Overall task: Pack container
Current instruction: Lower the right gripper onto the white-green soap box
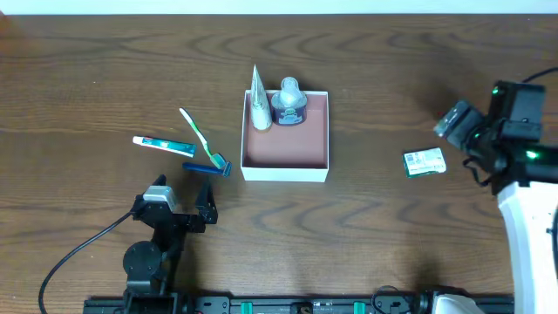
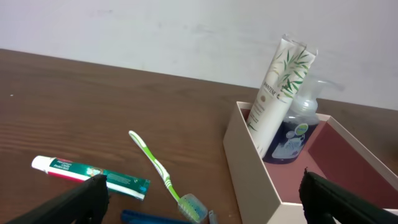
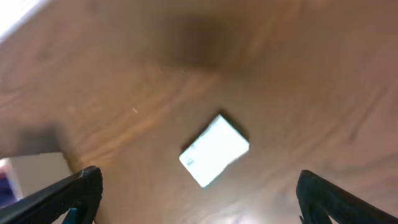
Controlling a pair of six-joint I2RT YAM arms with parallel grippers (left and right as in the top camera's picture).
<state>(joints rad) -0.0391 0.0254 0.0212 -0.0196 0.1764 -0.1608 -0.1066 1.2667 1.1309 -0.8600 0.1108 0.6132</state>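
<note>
Both grippers are spread wide, nothing held in either. Raised near the front edge of the table (image 1: 78, 70), the left gripper (image 1: 183, 186) is pointed away from the base. Just ahead of its right finger a blue razor (image 1: 207, 168) is laid roughly crosswise. The head of a green toothbrush (image 1: 199, 135) is touching it or just beside it; which cannot be told. The toothbrush's long axis is run diagonally, handle to the far left, head to the near right. A toothpaste tube (image 1: 163, 144) is laid left-to-right just beside the handle, on its left.

Ahead and to the right of the left gripper, the container (image 1: 285, 172) is set mid-table, its near left corner just beside the razor. A white tube (image 1: 260, 105) and a pump bottle (image 1: 289, 103) are stood upright in its far left corner; the rest of the reddish floor is bare.

Above a small white packet (image 1: 425, 162) the right gripper (image 3: 198, 175) is hung, with the packet framed between its fingers in the wrist view and turned askew to them. From there the container is off to the left, well apart.

Judgement: the three loose items and the container are nearer the left arm; the packet is better served by the right. For any pick, the finger line should be set across the item's long axis, followed by a carry onto the bare floor. Nothing is gripped yet.
</note>
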